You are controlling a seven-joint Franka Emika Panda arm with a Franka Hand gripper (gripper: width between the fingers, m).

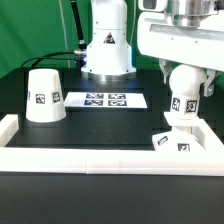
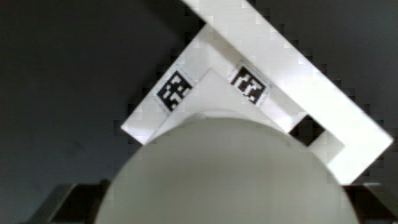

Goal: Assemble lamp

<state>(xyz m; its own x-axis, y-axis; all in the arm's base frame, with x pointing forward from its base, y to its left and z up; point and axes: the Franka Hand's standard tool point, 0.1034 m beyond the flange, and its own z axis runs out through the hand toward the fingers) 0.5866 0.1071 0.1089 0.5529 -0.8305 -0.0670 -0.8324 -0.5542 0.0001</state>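
Bright, even room light. The white shade [image 1: 44, 96] almost glares against the black table [image 1: 100, 135], and shadows are faint. At the wrist, the bulb [image 2: 222, 170] looms grey, shaded and blurred; the tags [image 2: 244, 86] look soft.

Shade [image 1: 44, 95], left of frame: matte white with two black-and-white square tags. Bulb [image 1: 184, 86], right of frame: matte white, two matching tags lower down. Base [image 1: 176, 141], lower right: white, with black-and-white square tags on two faces. Marker board [image 1: 105, 100], centre: white, printed with black tags. Table [image 1: 110, 130]: black. Border rail [image 1: 100, 165]: white.
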